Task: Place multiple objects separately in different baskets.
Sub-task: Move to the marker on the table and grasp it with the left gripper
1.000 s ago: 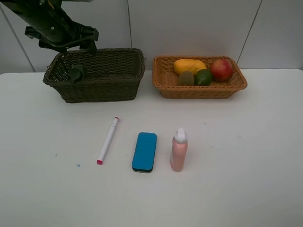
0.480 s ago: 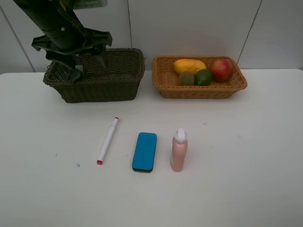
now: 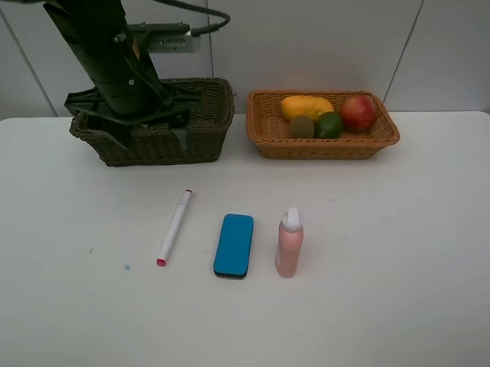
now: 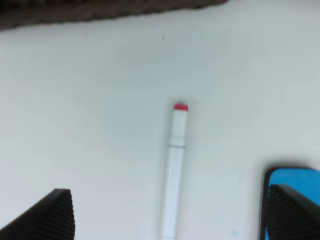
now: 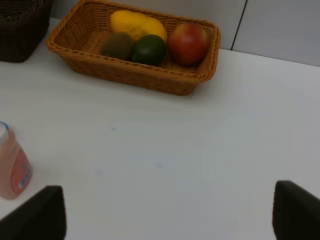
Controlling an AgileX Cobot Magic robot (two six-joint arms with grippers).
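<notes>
We note left pincer and right pincer wide, empty; marker lies on the worktop ahead of the left one.

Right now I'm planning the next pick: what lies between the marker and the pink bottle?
The blue eraser lies flat on the table between the marker and the pink bottle, touching neither. The exterior high view shows this.

Seemingly a robotics lab: a black robot arm is hanging at eleven o'clock over a plain white table.
</notes>
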